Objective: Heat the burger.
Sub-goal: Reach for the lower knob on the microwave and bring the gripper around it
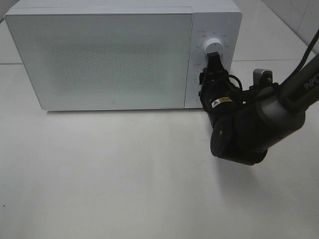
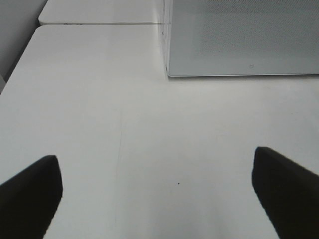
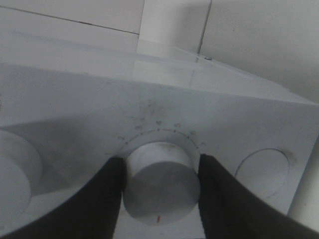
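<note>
The burger is out of view. The white microwave (image 1: 99, 55) stands at the back of the table with its frosted door (image 1: 104, 59) closed. My right gripper (image 1: 213, 59) reaches to the control panel on the microwave's right side. In the right wrist view its two black fingers (image 3: 107, 199) press on both sides of a round white timer dial (image 3: 160, 181) with a numbered scale; the right gripper (image 3: 160, 186) is shut on that dial. My left gripper (image 2: 159, 199) hovers low over bare table in front of the microwave's left corner (image 2: 167, 69), wide open and empty.
A second white dial (image 1: 215, 45) shows just beyond the right fingertips on the panel. A round recessed button (image 3: 264, 172) sits beside the gripped dial. The white table (image 1: 124, 174) stretches in front of the microwave. A tiled wall lies behind.
</note>
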`<state>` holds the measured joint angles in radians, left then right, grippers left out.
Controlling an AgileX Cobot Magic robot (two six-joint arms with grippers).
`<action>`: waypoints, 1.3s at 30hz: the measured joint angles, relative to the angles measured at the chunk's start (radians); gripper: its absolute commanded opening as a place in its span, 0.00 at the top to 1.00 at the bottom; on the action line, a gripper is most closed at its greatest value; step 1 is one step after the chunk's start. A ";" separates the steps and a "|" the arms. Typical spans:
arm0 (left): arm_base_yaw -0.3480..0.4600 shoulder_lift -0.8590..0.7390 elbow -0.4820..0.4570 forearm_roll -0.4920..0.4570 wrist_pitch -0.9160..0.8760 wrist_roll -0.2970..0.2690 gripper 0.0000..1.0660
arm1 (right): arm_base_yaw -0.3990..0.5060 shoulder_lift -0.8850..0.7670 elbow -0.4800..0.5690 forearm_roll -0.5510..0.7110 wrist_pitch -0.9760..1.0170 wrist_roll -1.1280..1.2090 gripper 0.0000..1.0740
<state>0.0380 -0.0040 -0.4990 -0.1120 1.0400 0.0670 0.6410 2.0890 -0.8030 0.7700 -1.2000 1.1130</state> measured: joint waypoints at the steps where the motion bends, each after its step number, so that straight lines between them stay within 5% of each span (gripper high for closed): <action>1: 0.000 0.000 0.000 0.000 0.000 0.000 0.08 | 0.000 0.000 0.000 0.001 0.000 0.053 0.97; 14: 0.000 0.000 0.000 0.000 0.000 0.000 0.08 | 0.000 0.002 0.000 0.016 0.001 0.354 0.97; 30: 0.000 0.000 0.000 0.000 0.000 0.000 0.08 | 0.002 0.002 0.000 0.022 0.001 0.371 0.95; 39: 0.000 0.000 0.000 0.000 0.000 0.000 0.08 | 0.002 0.002 0.000 0.022 0.001 0.292 0.74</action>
<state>0.0380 -0.0040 -0.4990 -0.1120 1.0400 0.0670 0.6430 2.0910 -0.8030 0.7920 -1.1990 1.4050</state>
